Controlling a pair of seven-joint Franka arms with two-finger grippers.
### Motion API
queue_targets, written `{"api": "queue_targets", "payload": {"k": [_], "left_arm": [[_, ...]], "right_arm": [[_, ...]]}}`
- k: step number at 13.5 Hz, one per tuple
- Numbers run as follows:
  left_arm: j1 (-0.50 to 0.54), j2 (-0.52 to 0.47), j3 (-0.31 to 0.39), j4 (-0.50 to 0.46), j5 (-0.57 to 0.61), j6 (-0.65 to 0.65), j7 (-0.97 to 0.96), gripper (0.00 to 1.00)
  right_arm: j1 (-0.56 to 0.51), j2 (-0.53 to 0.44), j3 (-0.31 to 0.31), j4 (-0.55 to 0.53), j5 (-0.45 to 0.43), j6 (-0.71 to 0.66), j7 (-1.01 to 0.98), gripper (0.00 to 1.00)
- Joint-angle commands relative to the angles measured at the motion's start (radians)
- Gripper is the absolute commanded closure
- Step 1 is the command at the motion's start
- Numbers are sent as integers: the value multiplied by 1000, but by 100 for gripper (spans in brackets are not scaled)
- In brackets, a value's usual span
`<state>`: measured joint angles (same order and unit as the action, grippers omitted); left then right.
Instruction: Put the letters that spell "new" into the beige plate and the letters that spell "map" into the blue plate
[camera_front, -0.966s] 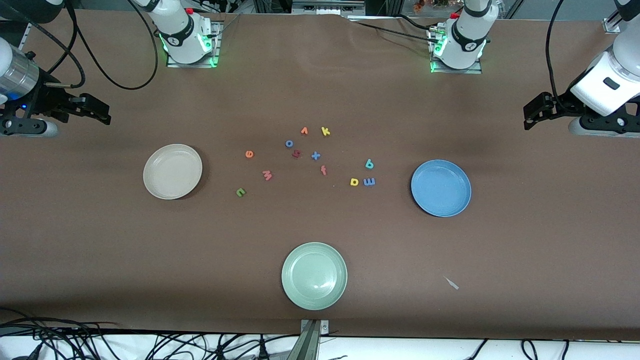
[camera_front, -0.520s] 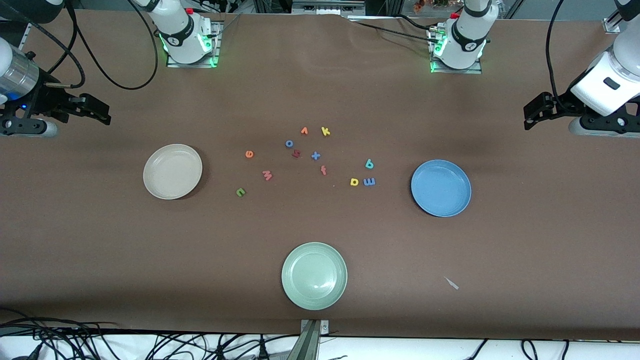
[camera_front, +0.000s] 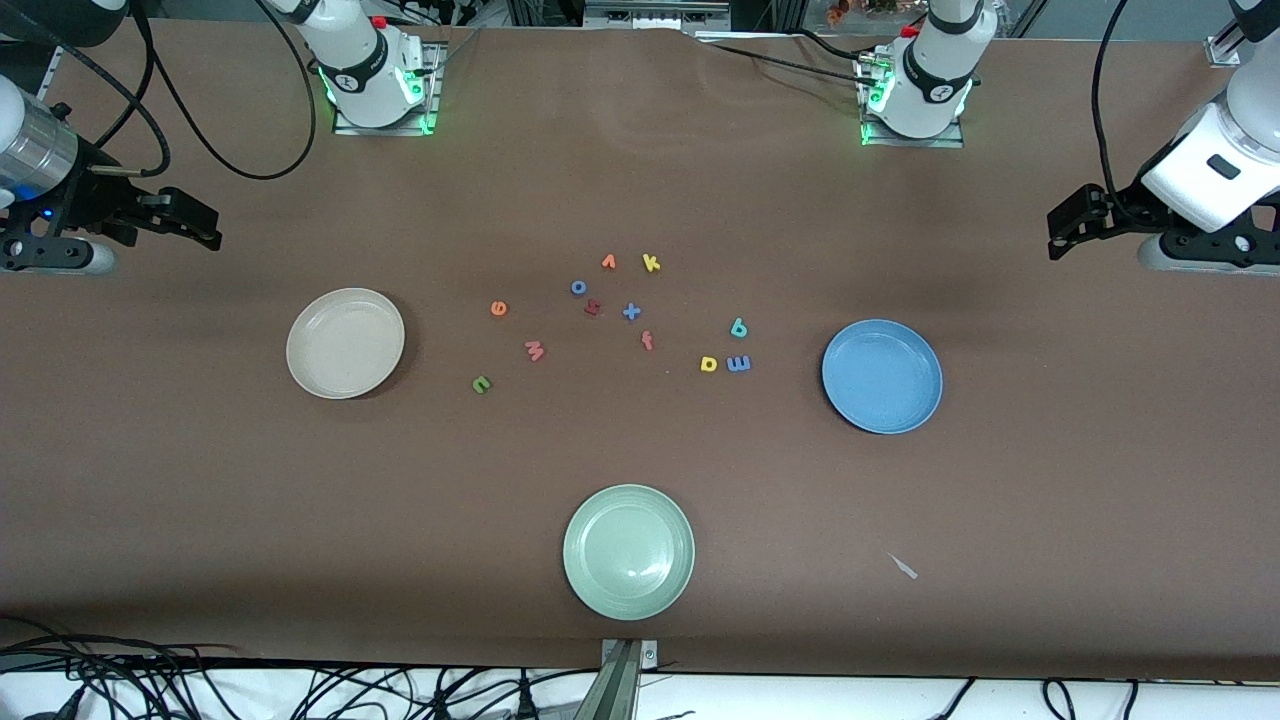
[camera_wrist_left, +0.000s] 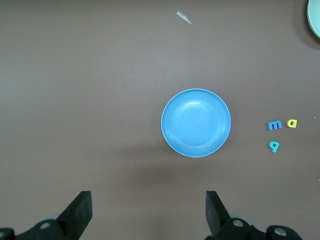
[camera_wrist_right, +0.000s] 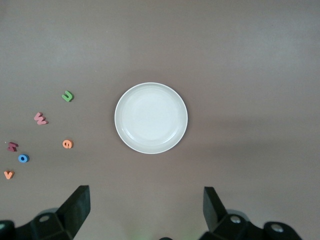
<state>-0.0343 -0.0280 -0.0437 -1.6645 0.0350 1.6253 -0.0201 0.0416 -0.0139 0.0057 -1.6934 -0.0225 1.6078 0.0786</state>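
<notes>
The beige plate (camera_front: 345, 343) (camera_wrist_right: 151, 117) lies toward the right arm's end, the blue plate (camera_front: 882, 376) (camera_wrist_left: 196, 122) toward the left arm's end. Between them lie the green "n" (camera_front: 481, 384) (camera_wrist_right: 67, 96), orange "e" (camera_front: 498, 308) (camera_wrist_right: 67, 144) and pinkish "w" (camera_front: 534, 350) (camera_wrist_right: 40, 118). Closer to the blue plate are the blue "m" (camera_front: 738, 364) (camera_wrist_left: 274, 125), yellow "a" (camera_front: 708, 364) (camera_wrist_left: 292, 123) and teal "p" (camera_front: 738, 327) (camera_wrist_left: 273, 146). My right gripper (camera_front: 205, 225) (camera_wrist_right: 146, 210) and left gripper (camera_front: 1062, 235) (camera_wrist_left: 148, 212) hang open and empty over bare table at their own ends.
A pale green plate (camera_front: 628, 551) sits near the front edge. Spare letters lie mid-table: orange "v" (camera_front: 608, 262), yellow "k" (camera_front: 651, 263), blue "o" (camera_front: 578, 287), dark red "h" (camera_front: 592, 307), blue "x" (camera_front: 631, 311), red "f" (camera_front: 647, 341). A paper scrap (camera_front: 903, 566) lies on the brown cover.
</notes>
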Motion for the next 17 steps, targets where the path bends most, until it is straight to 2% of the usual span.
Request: {"api": "queue_targets", "payload": {"k": [1,5,10,11,13,14,17], "left_arm": [[4,16,-1,34,-18,-25,-4,0],[1,19,-1,34,-18,-16,-4,0],[-4,45,-1,35,-20,-16,-6,0],[-7,45,-1,35,-20,-16,-6,0],[-10,45,-1,35,-20,-16,-6,0],[-7,45,-1,35,-20,-16,-6,0],[2,45,-1,35,-20,-16,-6,0]], "right_arm": [[-5,-1,11,-3,12,20,6,0],[38,20,19,-3,13,50,6,0],[202,136,19,29,15,130,6,0],[224,165,19,34,47,132,6,0],[241,233,20,32,168,180,6,0],[253,268,29,32,191,213,6,0],[311,374,31,24,168,323,3,0]]}}
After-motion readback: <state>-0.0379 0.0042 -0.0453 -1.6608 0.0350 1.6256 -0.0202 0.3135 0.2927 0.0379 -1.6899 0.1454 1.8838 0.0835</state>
